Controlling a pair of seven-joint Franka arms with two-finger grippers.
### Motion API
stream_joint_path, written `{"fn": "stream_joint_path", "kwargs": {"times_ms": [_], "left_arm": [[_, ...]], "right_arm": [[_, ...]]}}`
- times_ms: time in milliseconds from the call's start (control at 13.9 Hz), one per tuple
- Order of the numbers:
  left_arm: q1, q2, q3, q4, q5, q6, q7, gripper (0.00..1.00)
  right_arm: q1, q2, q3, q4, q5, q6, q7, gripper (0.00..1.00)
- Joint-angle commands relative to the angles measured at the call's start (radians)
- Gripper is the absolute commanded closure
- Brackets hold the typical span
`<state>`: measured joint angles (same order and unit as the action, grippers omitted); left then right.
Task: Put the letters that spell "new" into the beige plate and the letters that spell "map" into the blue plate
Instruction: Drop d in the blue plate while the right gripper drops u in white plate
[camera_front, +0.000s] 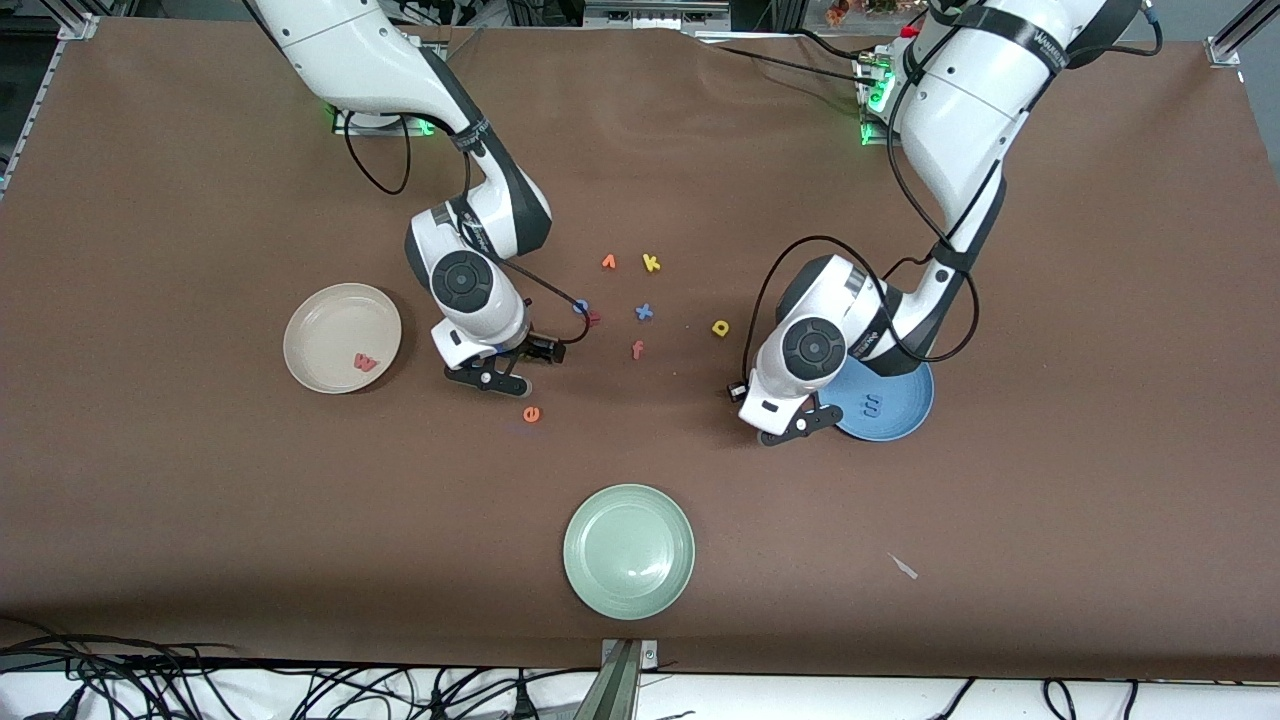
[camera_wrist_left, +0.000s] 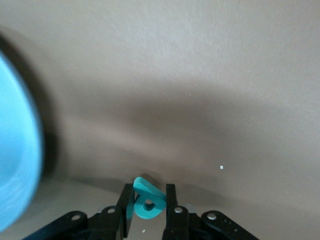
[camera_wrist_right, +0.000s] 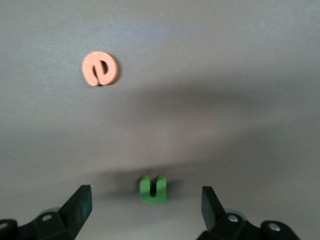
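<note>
Teal p (camera_wrist_left: 148, 201) is pinched between the fingers of the left claw (camera_front: 797, 424), which is clenched on it low over the worktop (camera_front: 200, 500), just beside the blue plate (camera_front: 900, 420); this short way to the plate is probably why the letter was taken first. Blue m (camera_front: 872, 404) lies already in that plate, while yellow a (camera_front: 720, 327) waits on the worktop near the left arm. Right claw (camera_wrist_right: 147, 207) is spread wide and hangs over green n (camera_wrist_right: 152, 189), one finger to each side, so it can close on the letter. Orange e (camera_front: 531, 413) lies on the worktop nearer to the front camera than this claw. Salmon w (camera_front: 365, 362) rests in the beige plate (camera_front: 320, 320). Whether the p has left the surface, I cannot say surely.
</note>
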<state>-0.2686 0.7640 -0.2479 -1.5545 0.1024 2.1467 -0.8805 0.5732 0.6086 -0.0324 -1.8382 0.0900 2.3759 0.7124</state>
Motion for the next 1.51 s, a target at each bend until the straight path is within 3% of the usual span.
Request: {"fn": "stream_joint_path", "kwargs": {"times_ms": [0, 359, 503, 647, 719, 862, 1078, 1222, 1437], "left_arm": [[0.053, -0.072, 0.007, 0.007, -0.003, -0.111, 0.163, 0.89], [0.173, -0.143, 0.007, -0.047, 0.019, -0.235, 0.477, 0.89], [0.207, -0.173, 0.001, -0.132, 0.051, -0.205, 0.558, 0.89], [0.215, -0.225, 0.001, -0.275, 0.066, -0.093, 0.571, 0.83], [0.219, -0.236, 0.001, -0.338, 0.103, -0.023, 0.569, 0.68], [0.221, -0.238, 0.001, -0.366, 0.118, 0.012, 0.569, 0.0], [0.206, -0.242, -0.004, -0.32, 0.108, -0.022, 0.555, 0.0], [0.204, -0.253, -0.08, -0.265, 0.105, -0.071, 0.545, 0.0], [0.171, -0.239, -0.154, -0.236, 0.1, -0.074, 0.308, 0.0]], "right_arm": [[0.004, -0.004, 0.006, -0.03, 0.019, 0.025, 0.005, 0.13], [0.004, 0.011, 0.019, -0.036, 0.017, 0.048, -0.001, 0.28], [0.004, 0.016, 0.02, -0.036, 0.017, 0.046, -0.007, 0.42], [0.004, 0.017, 0.02, -0.035, 0.017, 0.045, -0.011, 0.61], [0.004, 0.017, 0.02, -0.035, 0.017, 0.045, -0.011, 0.69], [0.002, 0.016, 0.02, -0.033, 0.017, 0.045, -0.01, 0.81], [0.001, -0.003, 0.017, -0.01, 0.017, 0.007, -0.021, 0.95], [-0.004, -0.012, 0.011, 0.055, 0.01, -0.108, -0.037, 0.96], [-0.006, -0.035, -0.03, 0.097, -0.001, -0.233, -0.138, 0.98]]}}
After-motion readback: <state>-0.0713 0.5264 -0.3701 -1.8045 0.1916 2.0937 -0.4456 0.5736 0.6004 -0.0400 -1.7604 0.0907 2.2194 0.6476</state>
